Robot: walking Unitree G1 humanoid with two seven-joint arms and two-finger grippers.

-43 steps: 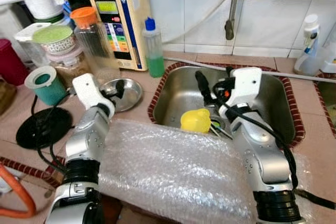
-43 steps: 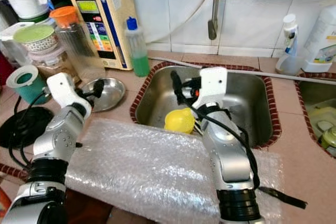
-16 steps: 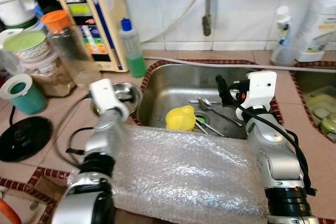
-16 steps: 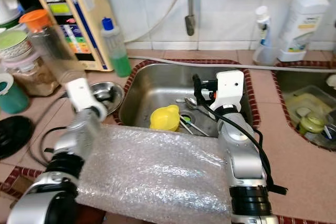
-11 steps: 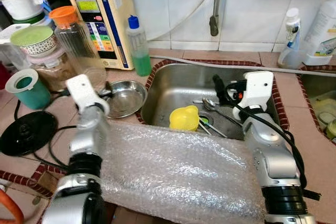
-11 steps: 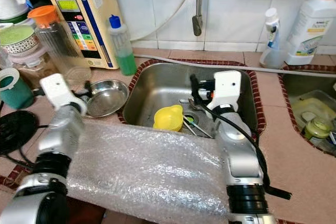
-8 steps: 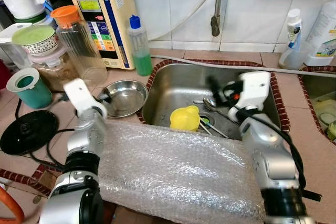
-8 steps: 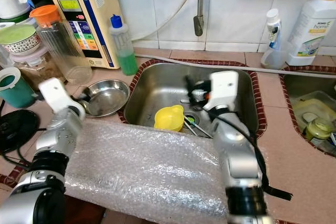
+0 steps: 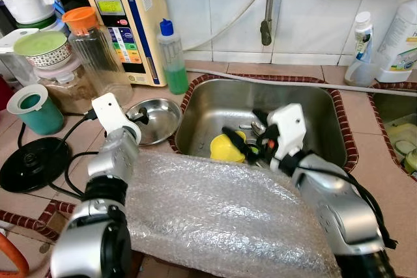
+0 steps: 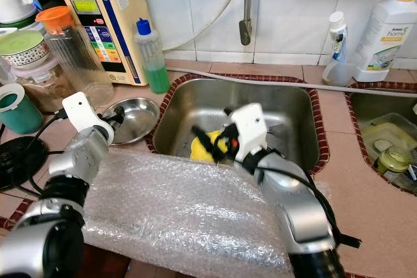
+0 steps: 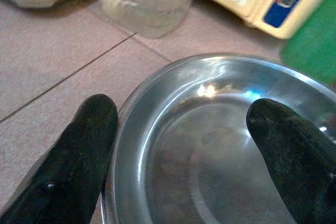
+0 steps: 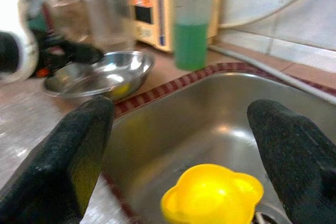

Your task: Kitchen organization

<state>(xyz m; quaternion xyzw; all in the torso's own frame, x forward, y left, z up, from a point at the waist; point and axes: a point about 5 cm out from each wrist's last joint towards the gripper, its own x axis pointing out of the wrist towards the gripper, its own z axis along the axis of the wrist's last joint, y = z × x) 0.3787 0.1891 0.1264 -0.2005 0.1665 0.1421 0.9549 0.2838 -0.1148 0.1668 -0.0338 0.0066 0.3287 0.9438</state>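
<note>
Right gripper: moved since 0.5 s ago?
Yes. The right gripper has swung toward the robot's left across the sink: earlier it was over the spoons near the drain, now it is at the yellow cup, fingers open.

Even, fairly bright indoor light fills both head views, with soft shadows and no harsh contrast. The sheet of clear bubble wrap (image 9: pixel 221 216) across the near desk sparkles with many small white glints. The stainless steel sink basin (image 9: pixel 215 112) carries broad pale reflections on its walls, and the round shallow steel dish (image 11: pixel 220 145) shows a bright blue-white highlight in the left wrist view. Head views are sharp in the middle; lines bend slightly toward the edges. In both wrist views the black fingers (image 12: pixel 79 156) are soft and out of focus, and the right wrist background is blurred.
</note>
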